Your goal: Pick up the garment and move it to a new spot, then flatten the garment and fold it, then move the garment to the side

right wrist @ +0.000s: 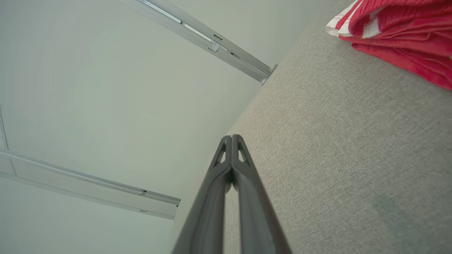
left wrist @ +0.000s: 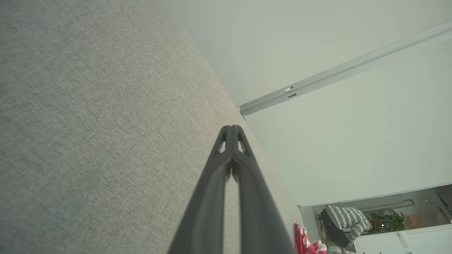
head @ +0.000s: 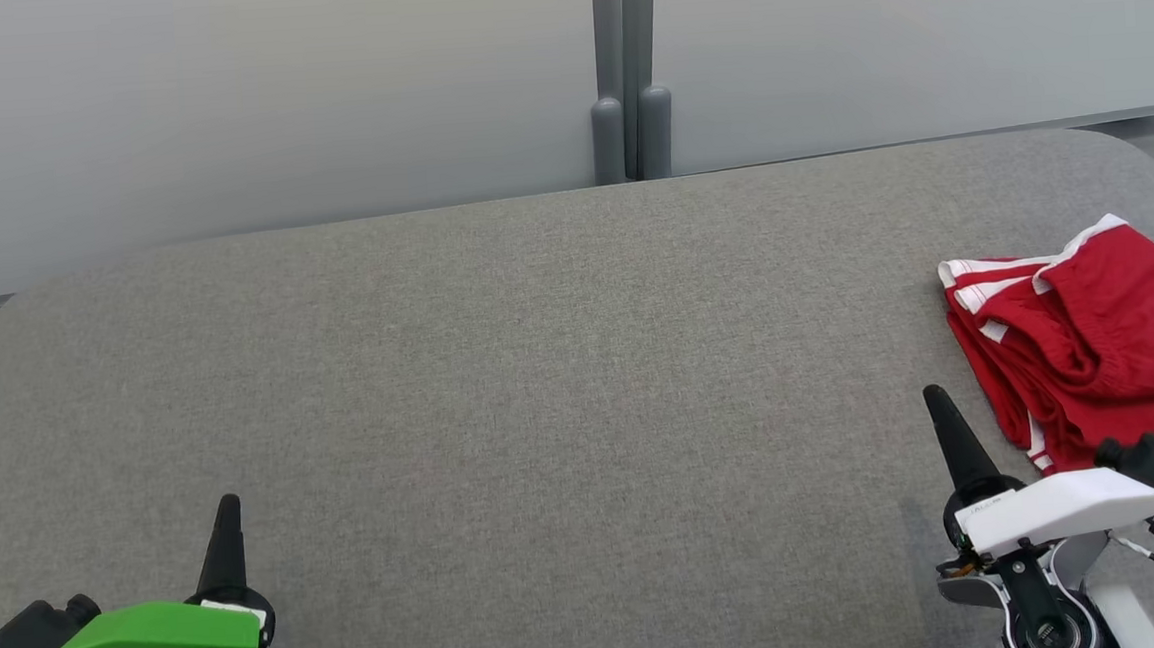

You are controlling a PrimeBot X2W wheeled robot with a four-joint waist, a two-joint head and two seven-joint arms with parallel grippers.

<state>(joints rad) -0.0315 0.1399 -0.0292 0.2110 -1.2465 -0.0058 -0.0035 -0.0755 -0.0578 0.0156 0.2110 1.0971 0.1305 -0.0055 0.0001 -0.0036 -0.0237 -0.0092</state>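
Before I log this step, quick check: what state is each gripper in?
Left gripper: jaws shut, holding nothing.
Right gripper: jaws shut, holding nothing, beside the red garment.

Indoors; reads as an office or test room, not a home.

- Bench [head: 500, 369]: wide, rounded corners, covered in plain grey woven fabric.
- Behind it: pale frosted partition panels [head: 252, 93], joined at a grey post [head: 628, 70].
- Right wrist view: a grey rail [right wrist: 88, 187] runs across the pale wall.
- Left wrist view: past the far panel, an opening onto a brighter room. There, a person [left wrist: 344, 220] in a striped top is bent over beside a leafy green plant [left wrist: 386, 221] and a low white partition [left wrist: 399, 241].
- Light is even and flat.
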